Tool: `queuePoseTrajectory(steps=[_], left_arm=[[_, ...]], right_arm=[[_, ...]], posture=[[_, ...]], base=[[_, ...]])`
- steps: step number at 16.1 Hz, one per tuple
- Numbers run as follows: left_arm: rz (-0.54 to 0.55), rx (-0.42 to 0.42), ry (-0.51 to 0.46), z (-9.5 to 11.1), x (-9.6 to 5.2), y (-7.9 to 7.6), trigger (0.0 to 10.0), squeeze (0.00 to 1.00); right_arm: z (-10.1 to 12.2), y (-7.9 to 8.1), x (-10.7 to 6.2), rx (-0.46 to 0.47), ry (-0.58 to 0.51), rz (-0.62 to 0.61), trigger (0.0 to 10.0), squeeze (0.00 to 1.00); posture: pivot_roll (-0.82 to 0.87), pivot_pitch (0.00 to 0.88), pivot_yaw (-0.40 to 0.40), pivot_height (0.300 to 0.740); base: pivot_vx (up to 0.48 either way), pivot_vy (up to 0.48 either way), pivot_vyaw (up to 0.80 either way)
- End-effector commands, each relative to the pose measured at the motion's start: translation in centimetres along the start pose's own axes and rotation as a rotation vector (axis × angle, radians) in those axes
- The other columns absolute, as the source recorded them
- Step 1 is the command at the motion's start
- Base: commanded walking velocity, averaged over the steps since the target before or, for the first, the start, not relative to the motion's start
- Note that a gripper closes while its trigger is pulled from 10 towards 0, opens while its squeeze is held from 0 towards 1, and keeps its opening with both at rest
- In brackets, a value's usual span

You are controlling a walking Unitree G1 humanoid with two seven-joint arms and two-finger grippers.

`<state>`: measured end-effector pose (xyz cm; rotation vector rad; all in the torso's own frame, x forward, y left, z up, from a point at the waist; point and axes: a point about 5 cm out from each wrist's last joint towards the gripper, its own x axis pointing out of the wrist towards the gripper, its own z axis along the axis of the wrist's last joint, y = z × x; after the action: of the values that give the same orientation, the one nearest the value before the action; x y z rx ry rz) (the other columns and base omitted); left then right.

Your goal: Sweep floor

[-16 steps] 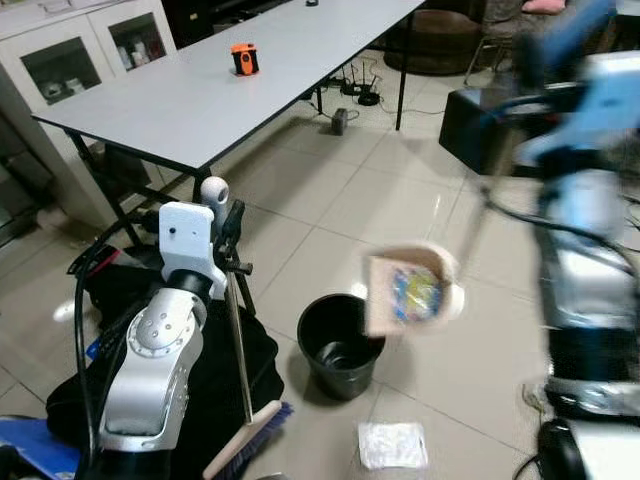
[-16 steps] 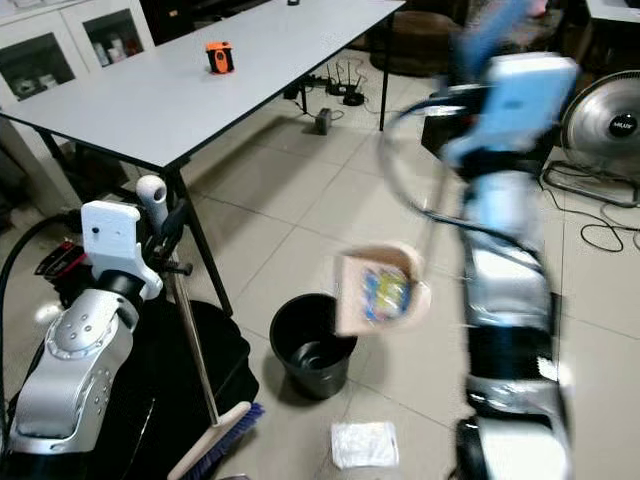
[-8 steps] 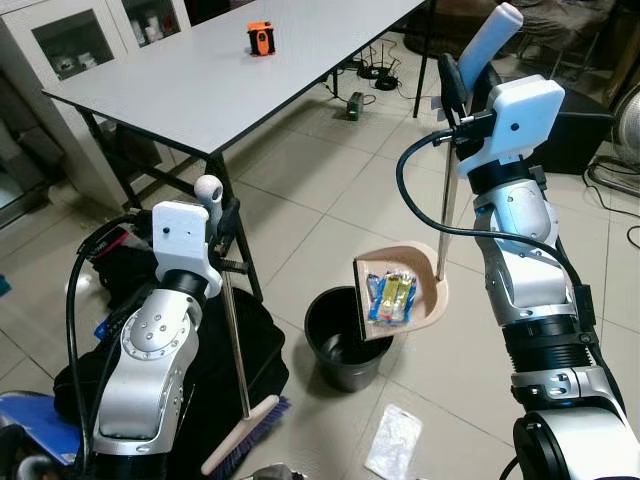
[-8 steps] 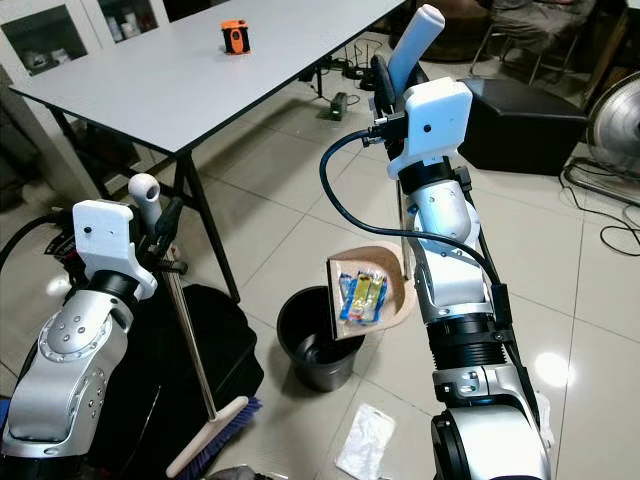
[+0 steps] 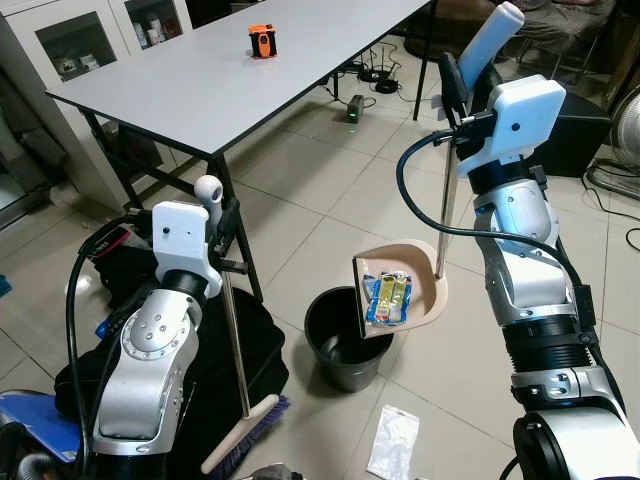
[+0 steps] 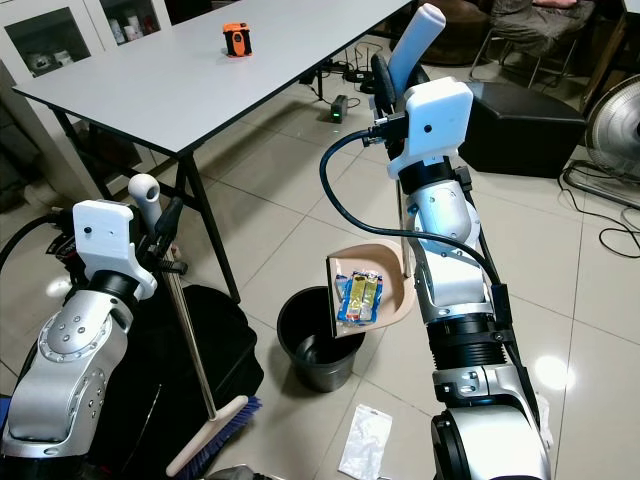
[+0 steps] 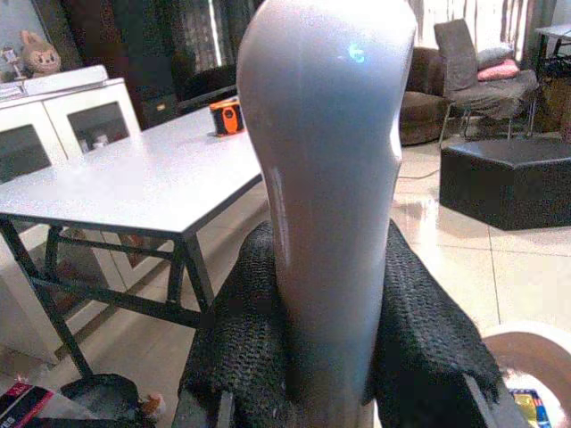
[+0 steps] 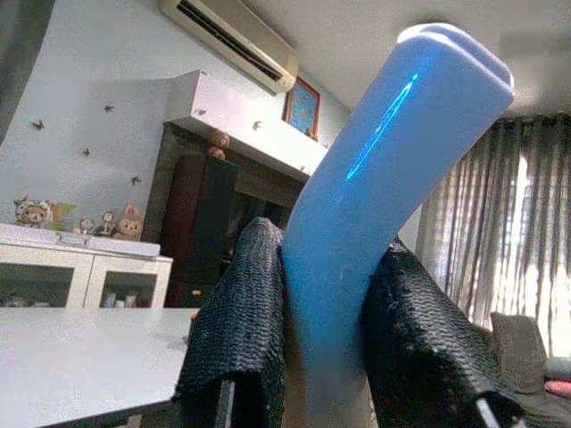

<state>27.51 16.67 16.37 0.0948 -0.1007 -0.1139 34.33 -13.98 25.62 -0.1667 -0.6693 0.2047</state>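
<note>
Dustpan tipped over bin, packets sliding lower
Right gripper (image 5: pixel 452 85) clamps dustpan (image 5: pixel 405 290) handle; since half a second ago packets (image 5: pixel 390 298) sit nearer the lip above bin (image 5: pixel 335 330). Left gripper (image 5: pixel 228 222) clamps idle broom (image 5: pixel 238 360)

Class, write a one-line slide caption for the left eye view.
Right gripper holds dustpan of wrappers over bin; left gripper holds broom.

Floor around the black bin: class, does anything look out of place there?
Yes. A clear plastic wrapper lies loose on the tiles beside the black bin, not swept up, while the dustpan holding snack packets hangs tilted over the bin.
</note>
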Motion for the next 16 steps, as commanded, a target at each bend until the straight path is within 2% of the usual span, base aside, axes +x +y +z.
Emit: queuePoseTrajectory(steps=[1, 3, 4, 5, 6, 10, 14, 16], left_arm=[[0.027, 0.051, 0.008, 0.2, -0.3, 0.8, 10.0, 0.0], [0.027, 0.051, 0.008, 0.2, -0.3, 0.8, 10.0, 0.0], [0.034, 0.052, 0.01, 0.2, -0.4, 0.9, 10.0, 0.0], [0.053, 0.056, 0.011, 0.4, -0.5, 1.3, 10.0, 0.0], [0.057, 0.059, 0.011, 0.5, -0.5, 1.5, 10.0, 0.0], [0.054, 0.055, 0.009, 0.5, -0.1, 1.7, 10.0, 0.0], [0.052, 0.058, 0.012, 0.6, -0.1, 1.7, 10.0, 0.0], [0.053, 0.059, 0.013, 0.6, -0.1, 1.6, 10.0, 0.0]], right_arm=[[1.6, 0.1, 0.9, -0.011, -0.087, 0.015, 10.0, 0.0], [1.6, 0.1, 0.9, -0.011, -0.087, 0.015, 10.0, 0.0], [1.2, 0.7, 1.1, -0.022, -0.108, 0.029, 10.0, 0.0], [0.5, 8.6, 0.1, -0.03, -0.176, 0.286, 10.0, 0.0], [0.8, 10.9, -0.3, -0.009, -0.204, 0.356, 10.0, 0.0], [1.1, 9.5, 0.7, -0.014, -0.211, 0.325, 10.0, 0.0], [0.9, 11.4, 0.2, -0.083, -0.261, 0.43, 10.0, 0.0], [0.8, 11.9, 0.0, -0.11, -0.266, 0.467, 10.0, 0.0]], posture=[[0.06, 0.026, 0.062, 0.74], [0.06, 0.026, 0.062, 0.74], [0.06, 0.026, 0.063, 0.74], [0.08, 0.042, 0.061, 0.74], [0.08, 0.042, 0.061, 0.74], [0.06, 0.041, 0.069, 0.74], [0.06, 0.043, 0.066, 0.74], [0.06, 0.038, 0.068, 0.74]], base=[[0.0, 0.0, 0.0], [0.0, 0.0, 0.0], [0.0, 0.0, 0.0], [0.0, 0.0, 0.0], [0.0, 0.0, 0.0], [0.0, 0.0, 0.0], [0.0, 0.0, 0.0], [0.0, 0.0, 0.0]])
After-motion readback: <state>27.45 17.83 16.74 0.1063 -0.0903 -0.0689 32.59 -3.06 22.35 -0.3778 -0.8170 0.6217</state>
